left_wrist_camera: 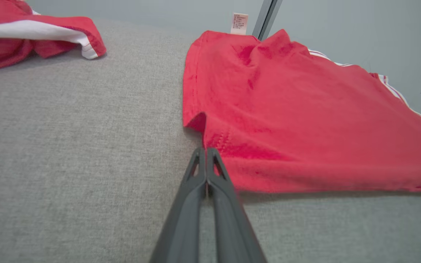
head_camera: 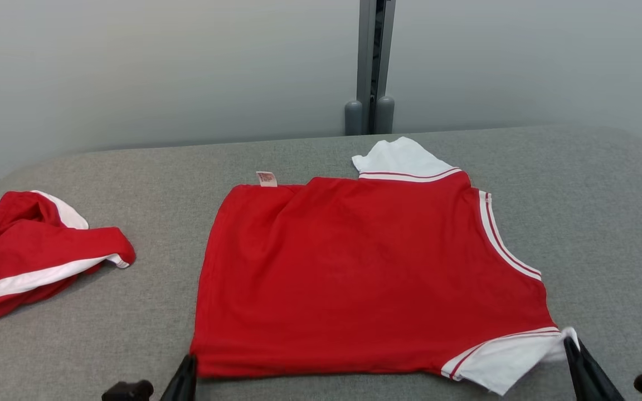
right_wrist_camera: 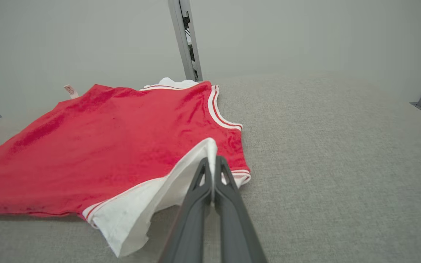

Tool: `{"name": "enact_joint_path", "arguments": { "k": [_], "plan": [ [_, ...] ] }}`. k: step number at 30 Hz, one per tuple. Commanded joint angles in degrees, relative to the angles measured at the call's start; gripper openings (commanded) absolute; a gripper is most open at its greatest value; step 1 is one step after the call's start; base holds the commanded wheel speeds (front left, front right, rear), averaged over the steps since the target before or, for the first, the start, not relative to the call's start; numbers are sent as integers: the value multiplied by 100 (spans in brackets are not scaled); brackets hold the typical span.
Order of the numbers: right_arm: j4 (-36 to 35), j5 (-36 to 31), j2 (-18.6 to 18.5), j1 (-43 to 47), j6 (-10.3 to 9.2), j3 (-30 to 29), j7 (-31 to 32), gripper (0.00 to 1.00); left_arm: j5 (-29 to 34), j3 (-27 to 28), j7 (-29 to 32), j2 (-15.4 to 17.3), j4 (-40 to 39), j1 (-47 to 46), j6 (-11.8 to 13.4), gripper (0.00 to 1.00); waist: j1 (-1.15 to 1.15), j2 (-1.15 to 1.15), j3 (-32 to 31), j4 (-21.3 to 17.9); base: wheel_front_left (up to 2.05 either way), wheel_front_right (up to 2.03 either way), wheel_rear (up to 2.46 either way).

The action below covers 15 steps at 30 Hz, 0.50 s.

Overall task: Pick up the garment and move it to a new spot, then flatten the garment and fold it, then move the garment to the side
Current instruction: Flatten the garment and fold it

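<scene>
Garment [head_camera: 365,267]: a red short-sleeved shirt, lying spread near the middle of the grey cloth-covered table [head_camera: 605,223]; hem toward the robot's left, neck toward its right. The body is largely flat, with shallow creases near the far hem corner. The neckline [head_camera: 507,239] carries a white band with thin red stripes. Both sleeves are white with red-striped seams; the far sleeve [head_camera: 399,159] lies beyond the shoulder, the near sleeve [head_camera: 499,362] at the table's front edge. A small pale label [head_camera: 266,178] sticks out at the far hem corner.

Left gripper [left_wrist_camera: 206,150]: fingers pressed together on the near hem corner, pinching the red cloth; that corner stands slightly raised, with a small fold beside the tips and shadow under the near edge.

Right gripper [right_wrist_camera: 214,160]: fingers closed on the edge of the near sleeve; white cloth shows between the tips, and the sleeve is drawn up toward them, its loose end hanging below.

A second red-and-white garment [head_camera: 31,250] lies crumpled at the table's left end, well apart from the shirt; a grey post [head_camera: 374,67] stands against the pale wall behind.
</scene>
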Motion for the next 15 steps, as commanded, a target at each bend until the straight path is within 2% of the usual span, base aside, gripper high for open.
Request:
{"name": "enact_joint_path", "arguments": {
  "k": [1, 10, 15],
  "plan": [
    [-52, -42, -23, -196, -2, 30, -8, 0, 45, 12, -11, 26, -85, -186, 19, 0, 0, 0, 85, 29, 0, 0, 0],
    [173, -168, -59, -1555, -2, -103, -7, 0, 195, -196, -10, 22, -143, -1180, 8, 0, 0, 0, 707, 178, 0, 0, 0],
    [497, -289, -13, -2157, -1, -216, -7, 0, 192, -412, -10, 20, 116, -1758, 185, 0, 0, 0, 1020, 257, 0, 0, 0]
  ]
}}
